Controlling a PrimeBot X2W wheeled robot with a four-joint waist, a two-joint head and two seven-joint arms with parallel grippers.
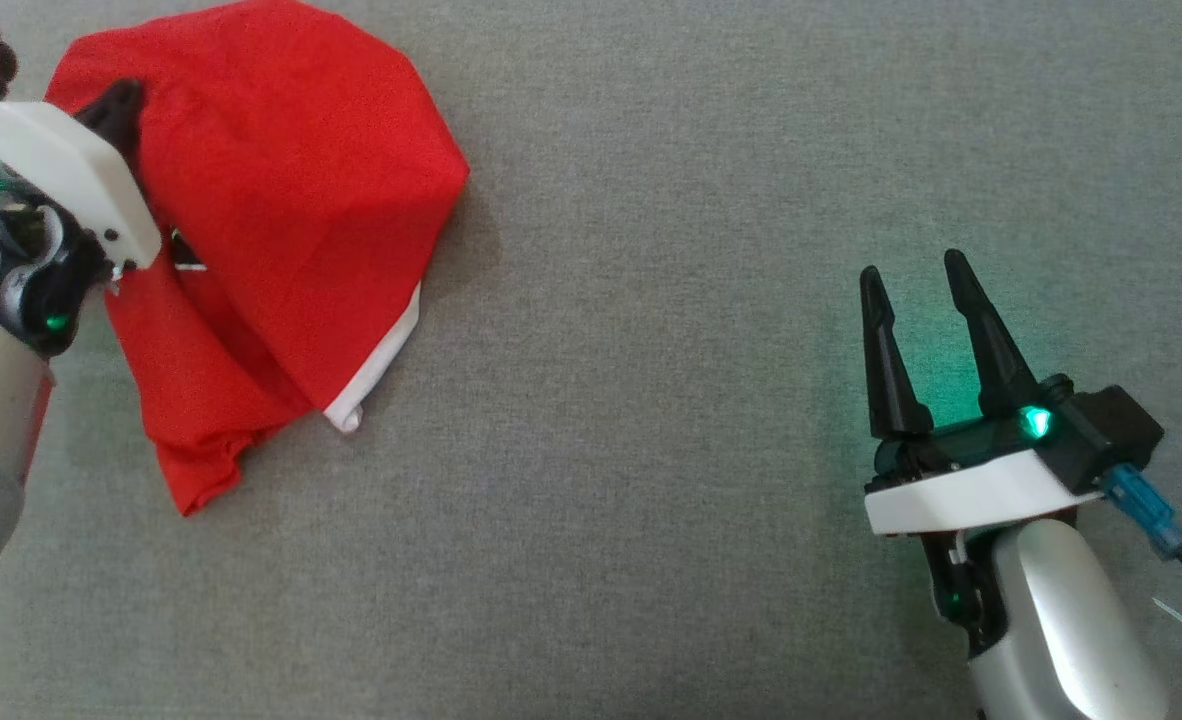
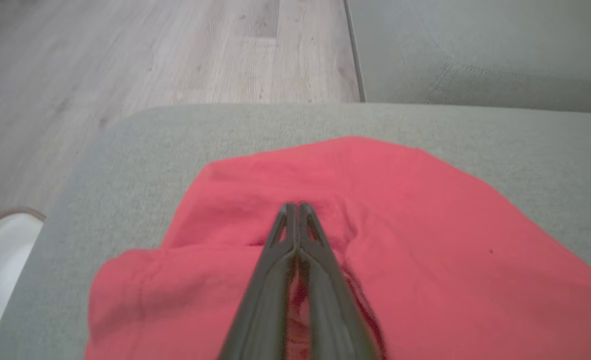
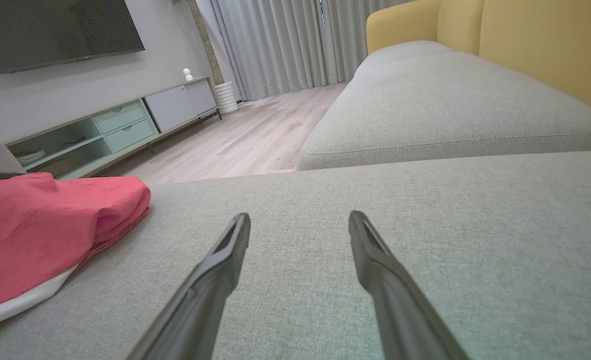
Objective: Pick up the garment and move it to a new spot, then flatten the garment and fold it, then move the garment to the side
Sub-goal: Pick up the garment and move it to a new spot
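The garment (image 1: pixel 291 200) is red cloth with a white band (image 1: pixel 381 365), bunched at the far left of the grey cushion (image 1: pixel 651 400). My left gripper (image 1: pixel 116 105) reaches into its left side. In the left wrist view its two fingers (image 2: pixel 275 260) are pressed together at the tips, with a fold of the red garment (image 2: pixel 425 240) pinched between them. My right gripper (image 1: pixel 916 275) hovers at the lower right, far from the cloth, its fingers spread with nothing between them. The right wrist view shows the same open right gripper (image 3: pixel 299 220) over bare cushion, with the garment (image 3: pixel 40 225) at its left.
The cushion's rounded edge (image 2: pixel 125 120) drops to a wooden floor (image 2: pixel 125 55) just beyond the garment. A white object (image 2: pixel 0 250) stands on the floor beside it. Another grey seat (image 3: pixel 450 100) with a yellow back (image 3: pixel 540 45) lies ahead of the right gripper.
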